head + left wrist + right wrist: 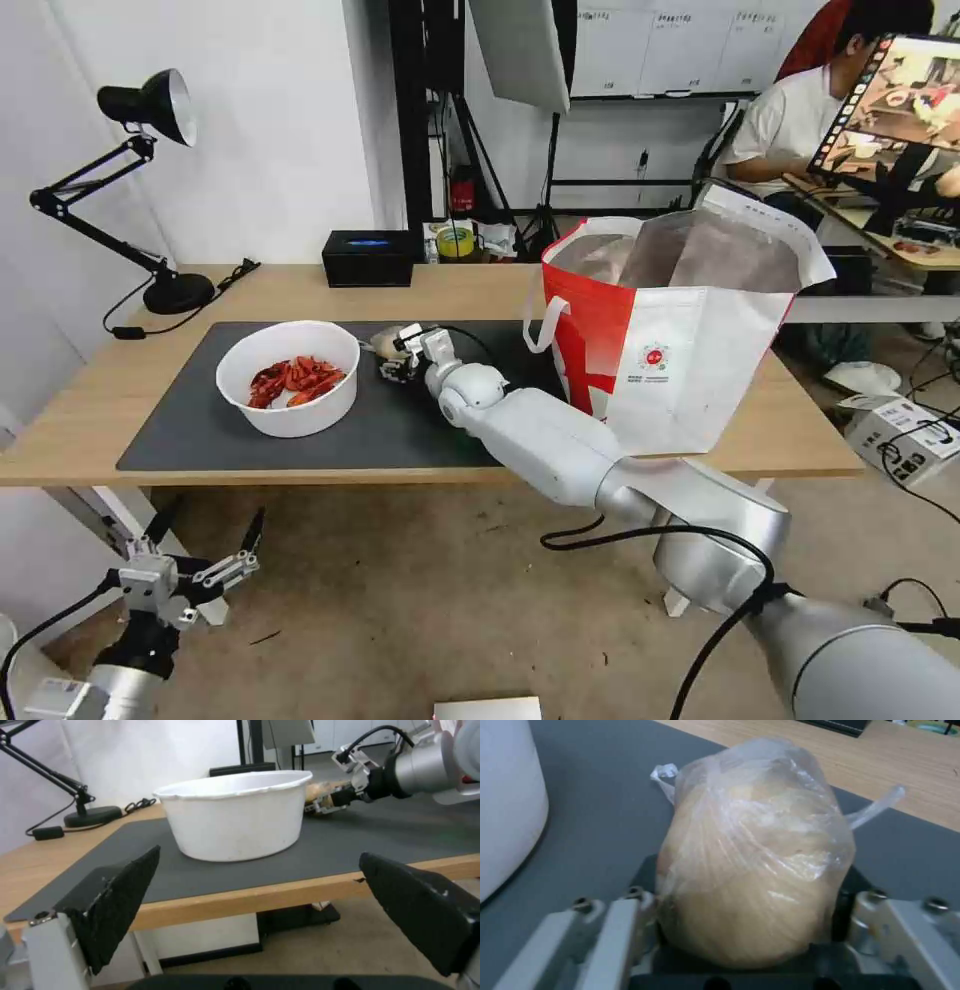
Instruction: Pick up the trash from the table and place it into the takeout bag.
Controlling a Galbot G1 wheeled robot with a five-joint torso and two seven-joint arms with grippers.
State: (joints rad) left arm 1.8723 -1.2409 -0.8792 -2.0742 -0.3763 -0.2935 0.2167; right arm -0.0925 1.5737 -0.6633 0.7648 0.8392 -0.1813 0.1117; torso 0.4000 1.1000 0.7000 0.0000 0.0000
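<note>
The small clear bag with a beige ball (750,851) sits between my right gripper's (750,896) fingers, which press on both of its sides. In the head view this bag (381,345) is low over the dark grey mat (400,430), just right of the white bowl of red crayfish shells (288,378). My right gripper (398,360) reaches it from the right. The red-and-white takeout bag (680,340) stands open at the table's (100,400) right end. My left gripper (205,540) hangs open just in front of the table's front edge, facing the bowl (235,813).
A black desk lamp (150,110) stands at the far left corner, its cable trailing on the wood. A black rectangular box (368,258) lies at the table's back edge. A cardboard box (905,425) is on the floor to the right.
</note>
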